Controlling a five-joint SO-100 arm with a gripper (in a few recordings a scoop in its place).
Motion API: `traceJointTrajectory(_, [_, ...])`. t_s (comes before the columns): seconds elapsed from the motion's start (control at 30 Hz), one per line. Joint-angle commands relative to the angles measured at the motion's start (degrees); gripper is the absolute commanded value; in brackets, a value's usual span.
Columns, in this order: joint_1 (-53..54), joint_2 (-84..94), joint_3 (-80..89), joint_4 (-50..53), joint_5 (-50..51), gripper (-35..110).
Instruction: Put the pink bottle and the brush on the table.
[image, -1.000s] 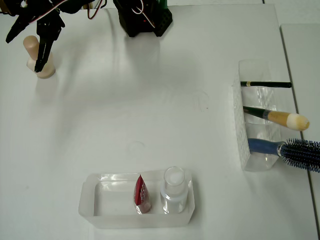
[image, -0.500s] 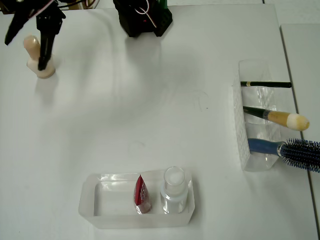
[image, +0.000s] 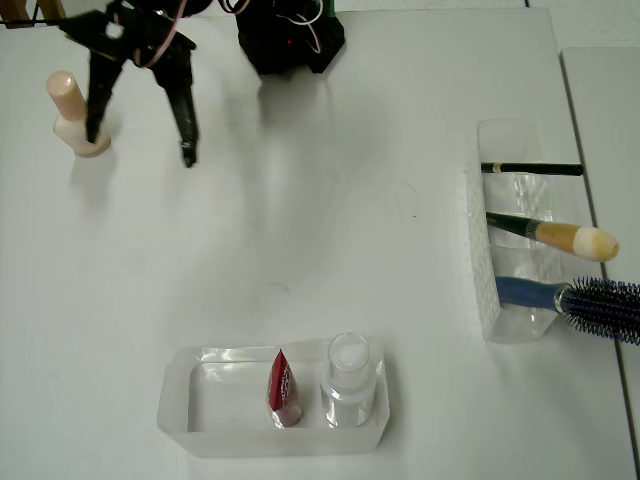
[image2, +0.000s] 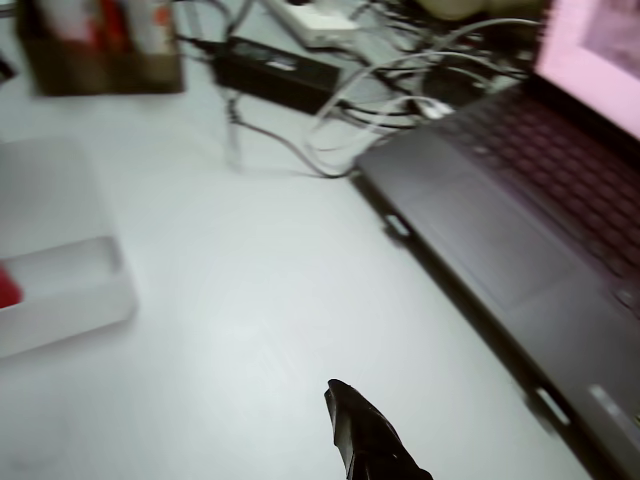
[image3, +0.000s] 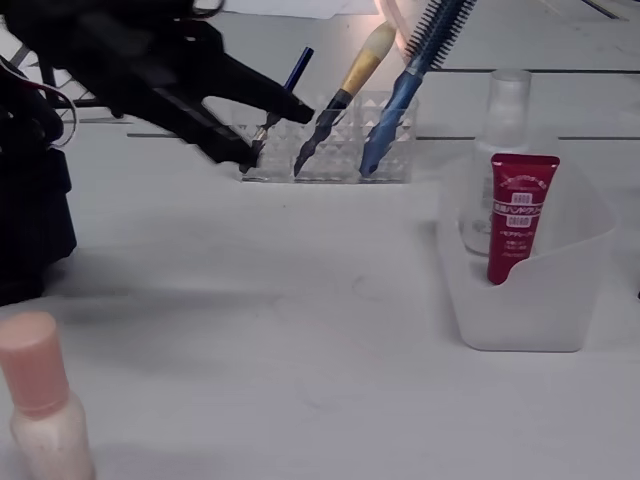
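On the white table (image: 300, 230), seen from overhead, the pink bottle (image: 72, 113) stands upright far to the left of the clear organizer (image: 495, 240) that sits by the right edge. Just right of the bottle, the gripper (image: 140, 145) hangs with its two black fingers spread wide, holding nothing, both fingertips well above the bottle and clear of it. Lower down, left of the organizer, a clear tray (image: 180, 400) holds a red tube (image: 284, 390) and a clear bottle (image: 348, 382). In the organizer itself the brush (image: 555, 234) lies in the middle slot, between a thin dark pencil (image: 530, 169) and a blue hairbrush (image: 570, 297).
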Motion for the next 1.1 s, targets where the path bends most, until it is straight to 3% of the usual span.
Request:
traceJointTrajectory(0.0, [-4.4, 2.5, -2.4, 1.3, 0.4, 52])
traceJointTrajectory(0.37, [-24.0, 1.1, -2.4, 0.4, 5.4, 47])
traceJointTrajectory(1.07, [-51.3, -23.7, -10.9, -19.1, 7.5, 43])
